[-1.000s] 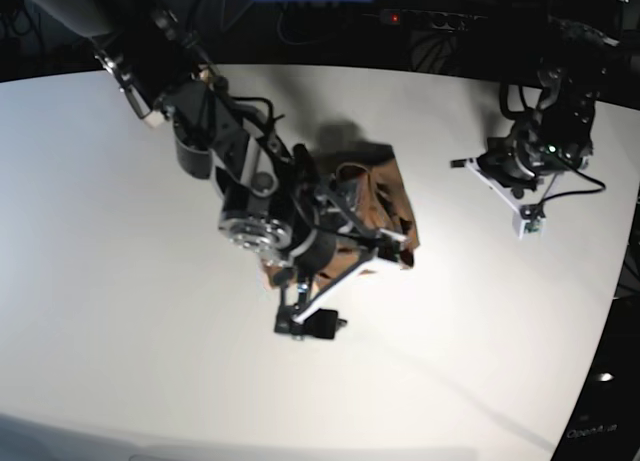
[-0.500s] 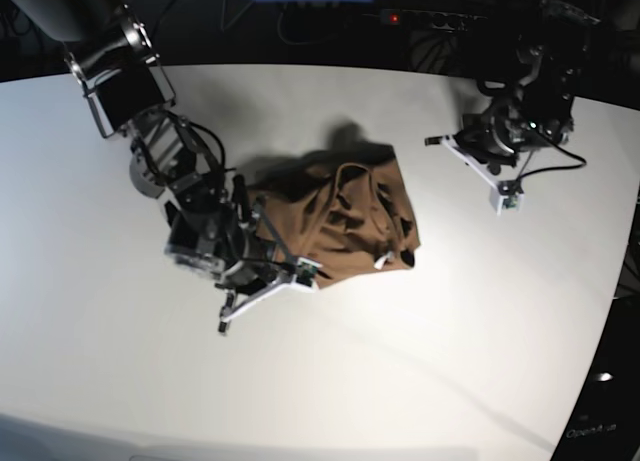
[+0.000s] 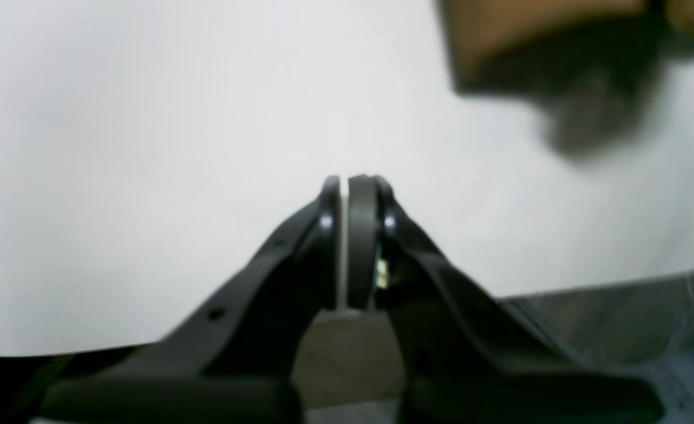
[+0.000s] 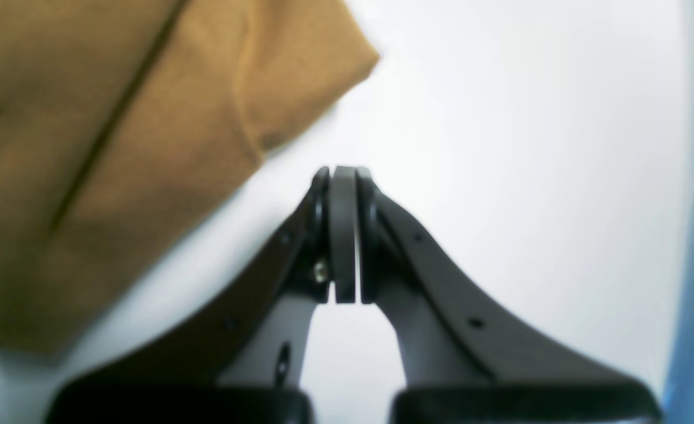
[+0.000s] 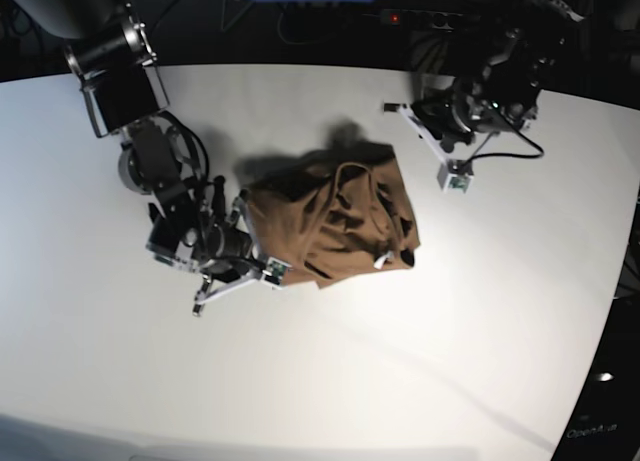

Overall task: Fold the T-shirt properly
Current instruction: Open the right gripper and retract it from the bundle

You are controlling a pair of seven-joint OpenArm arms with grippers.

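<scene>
The T-shirt (image 5: 335,216) lies crumpled in a rough heap near the middle of the white bench (image 5: 450,331), with folds and creases running across its top and a small white tag (image 5: 381,262) showing near its lower right edge.

The right hand (image 5: 197,306) sits on the base view's left, low over the bench just beside the shirt's lower left edge. In the right wrist view its 2 fingers (image 4: 343,235) are pressed flat together with nothing between them, and the tan cloth (image 4: 117,147) lies up and to the left of the tips, not touching them.

The left hand (image 5: 395,108) is on the base view's right, above the bench near its far edge, just past the shirt's upper right corner and apart from it. In the left wrist view its fingers (image 3: 361,235) are pressed together around only a hairline gap, holding nothing, with a blurred corner of brown cloth (image 3: 529,35) in the upper right.
</scene>
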